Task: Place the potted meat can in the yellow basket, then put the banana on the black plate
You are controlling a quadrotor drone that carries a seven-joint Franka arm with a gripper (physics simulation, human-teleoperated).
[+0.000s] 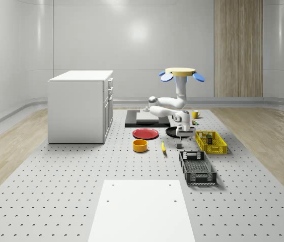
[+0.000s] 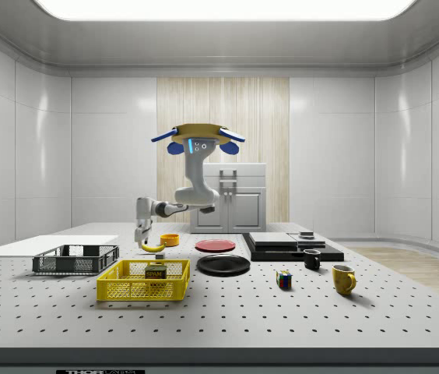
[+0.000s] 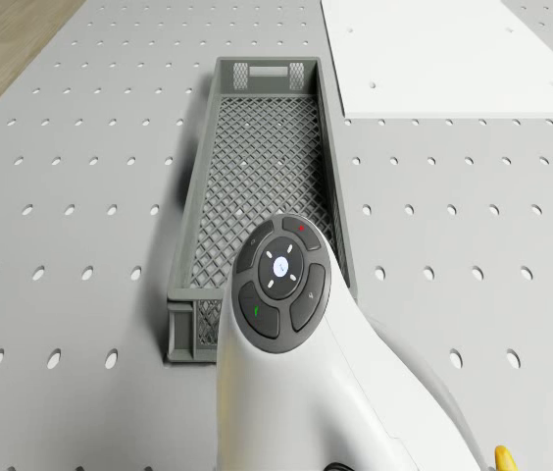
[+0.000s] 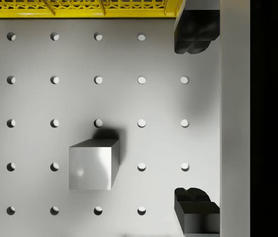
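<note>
Can (image 2: pixel 156 273) already in yellow basket (image 2: pixel 143 281); banana step in hand. Drone (image 1: pixel 181 73) hovers over bench (image 1: pixel 81 191). Fingers (image 4: pixel 196 32) spread, empty. Banana (image 2: pixel 153 247) on bench nearby; next: descend, grip it.

Whole-scene, side, drone, wrist cameras

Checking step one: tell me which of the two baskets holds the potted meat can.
The yellow basket holds the potted meat can; the dark grey basket beside it doesn't.
</note>
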